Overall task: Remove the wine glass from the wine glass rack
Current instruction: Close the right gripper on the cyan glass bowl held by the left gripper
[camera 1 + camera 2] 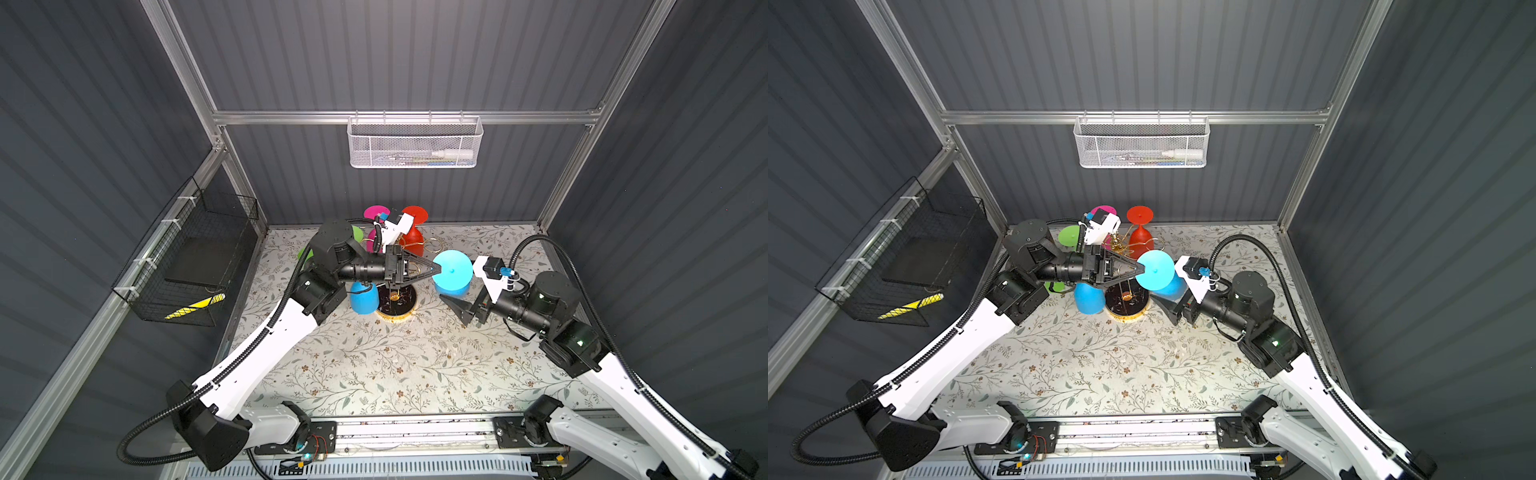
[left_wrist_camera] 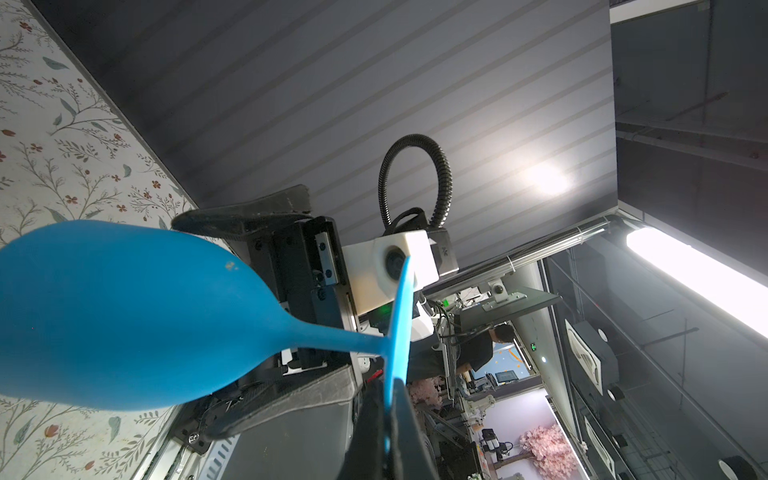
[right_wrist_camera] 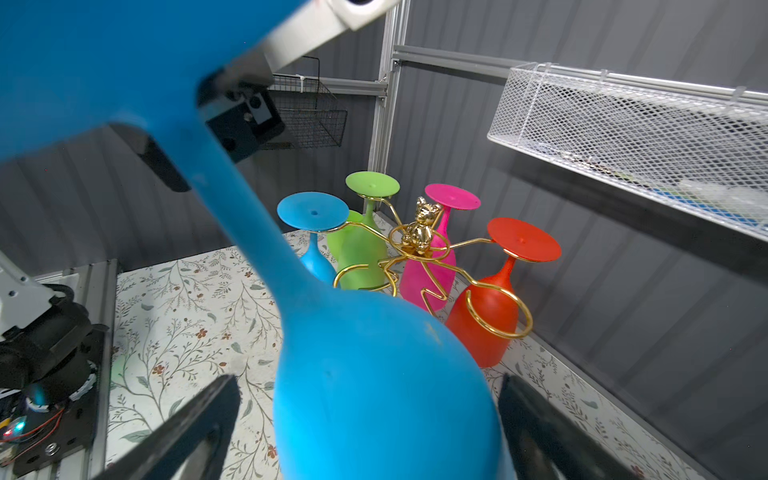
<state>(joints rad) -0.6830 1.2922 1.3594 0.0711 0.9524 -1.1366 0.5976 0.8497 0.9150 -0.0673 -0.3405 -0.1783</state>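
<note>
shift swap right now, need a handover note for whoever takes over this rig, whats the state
Grippers: left gripper shut, fingers pinching the foot rim of the light blue wine glass. right gripper open, fingers either side of that glass's bowl, not closed on it.
Things: wine glass rack stands on the table; blue glass, green glass, pink glass, red glass hang on it.
Done: held glass is off the rack, upside down in the air.
Left: probably hand over to the right gripper and set it down.
</note>
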